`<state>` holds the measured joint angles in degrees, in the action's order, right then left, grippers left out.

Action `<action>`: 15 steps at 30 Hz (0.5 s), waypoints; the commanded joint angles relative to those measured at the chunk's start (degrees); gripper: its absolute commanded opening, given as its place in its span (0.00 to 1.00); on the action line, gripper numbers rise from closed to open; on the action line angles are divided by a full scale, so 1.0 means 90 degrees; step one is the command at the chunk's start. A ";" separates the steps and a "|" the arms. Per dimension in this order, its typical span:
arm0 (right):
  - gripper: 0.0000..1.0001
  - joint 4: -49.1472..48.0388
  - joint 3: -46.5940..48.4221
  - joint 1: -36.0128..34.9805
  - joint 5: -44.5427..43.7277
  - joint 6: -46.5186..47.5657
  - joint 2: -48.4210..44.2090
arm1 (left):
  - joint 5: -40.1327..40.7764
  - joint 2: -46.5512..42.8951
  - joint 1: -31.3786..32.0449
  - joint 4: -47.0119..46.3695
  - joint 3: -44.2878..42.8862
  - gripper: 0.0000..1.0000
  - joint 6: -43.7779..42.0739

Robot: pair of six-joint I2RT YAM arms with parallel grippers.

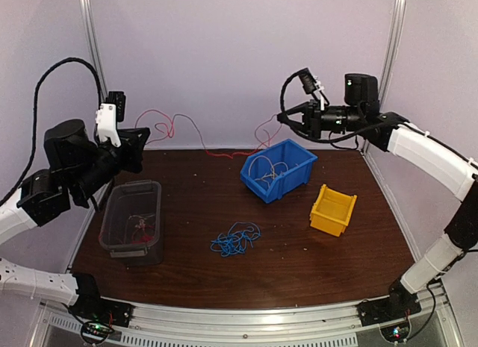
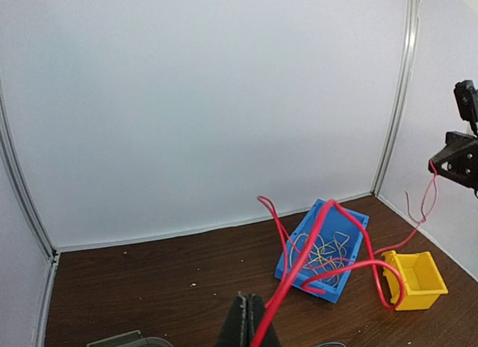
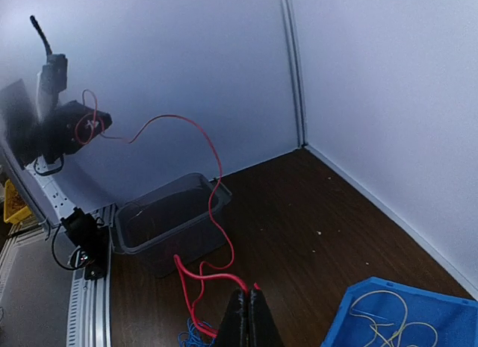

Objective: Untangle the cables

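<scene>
red cable (image 2: 300, 261) hangs in a slack, kinked line above the back of the bench (image 1: 194, 205). one end is pinched in the left tool (image 2: 248, 308), whose fingers are pressed together on it. below that tool sits a grey bin (image 1: 107, 220) with a few thin wires at its bottom, too fine to sort by colour. further right a blue cable (image 1: 235, 240) lies balled on the bare wood, then comes a blue bin (image 1: 291, 179) holding pale cables (image 1: 267, 168), then a yellow bin (image 1: 328, 222). above the blue bin the right tool (image 3: 248, 306) is likewise clamped shut on the red cable's other end.

these wires look feather-light, limp and springy, likely to recoil into curls and to slip from a loose pinch. taking hold near a free end, away from any knot, and pulling gently seems wisest.

the bench is dark brown wood grain, lightly speckled with crumbs. pale walls (image 1: 239, 48) and aluminium corner posts (image 1: 91, 33) close it in.
</scene>
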<state>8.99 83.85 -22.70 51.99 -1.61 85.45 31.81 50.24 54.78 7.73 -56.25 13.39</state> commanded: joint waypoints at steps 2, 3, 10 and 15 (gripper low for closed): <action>0.00 0.0269 0.0637 -0.1442 -0.0293 0.0387 0.0910 | 0.1010 0.0177 -0.0043 0.1303 -0.0965 0.00 0.0166; 0.00 0.0299 0.0830 -0.1715 -0.0325 0.0416 0.1168 | 0.1159 0.0162 -0.0044 0.1401 -0.1144 0.00 0.0129; 0.00 -0.0493 0.2440 -0.2903 -0.0273 -0.0655 0.3223 | 0.1535 0.0051 -0.0047 0.2279 -0.1814 0.00 0.0388; 0.00 -0.0761 0.4521 -0.3457 -0.0145 -0.1619 0.5222 | 0.1555 -0.0072 -0.0043 0.3184 -0.1512 0.00 0.1222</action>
<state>6.50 111.70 -50.98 49.74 -7.53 122.13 44.14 50.02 54.74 28.51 -71.61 18.22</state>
